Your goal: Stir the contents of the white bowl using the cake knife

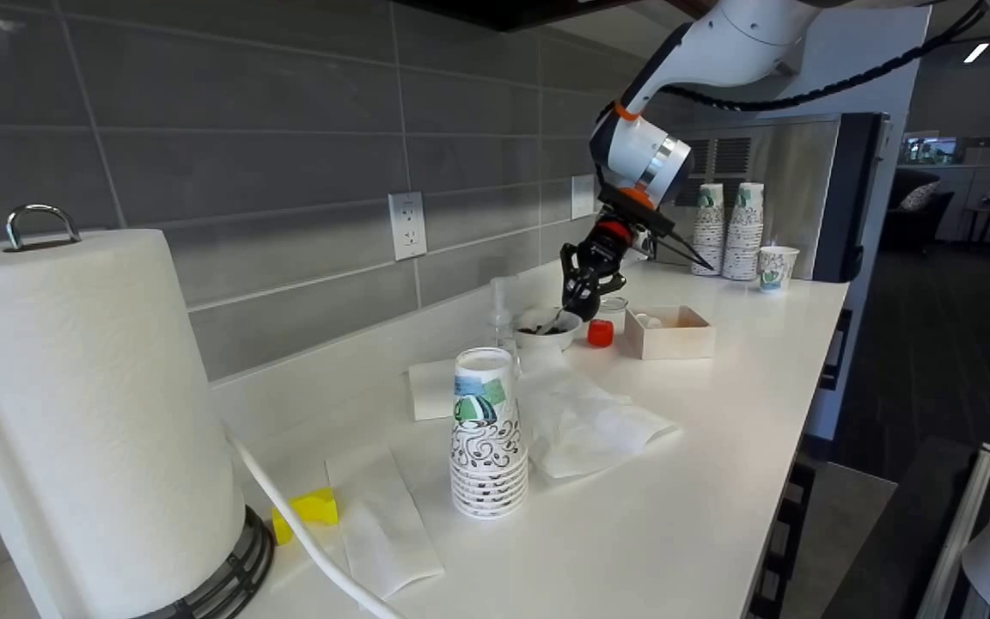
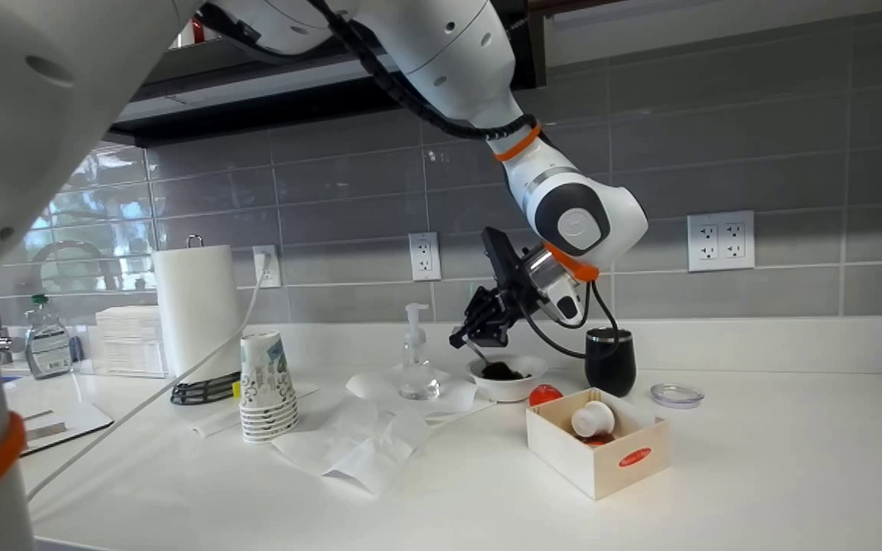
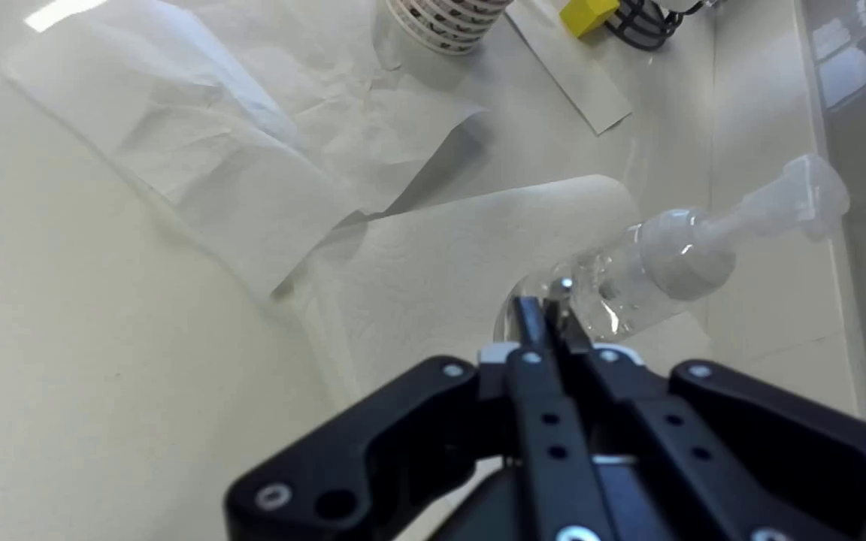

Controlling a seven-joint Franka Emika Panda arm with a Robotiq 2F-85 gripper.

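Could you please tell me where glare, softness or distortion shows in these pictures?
In the wrist view, the gripper looks slightly soft in its nearest parts, and a glare streak whitens the counter at top left; in an exterior view, the glossy tiles at far left carry bright reflections; in an exterior view, the paper towel roll leans outward, perhaps from wide-angle distortion.

Bright reflections on wall tiles (image 2: 104,203), soft shadows on counter (image 3: 140,361)

The white table (image 2: 487,516) is smooth, faintly glossy. Toward its back edge: a smooth, round white bowl (image 2: 507,391) and a slim grey cake knife (image 2: 477,351), perhaps metal; nearer the front edge, a matt, pale wooden box (image 2: 565,453) and crumpled white paper (image 2: 370,442).
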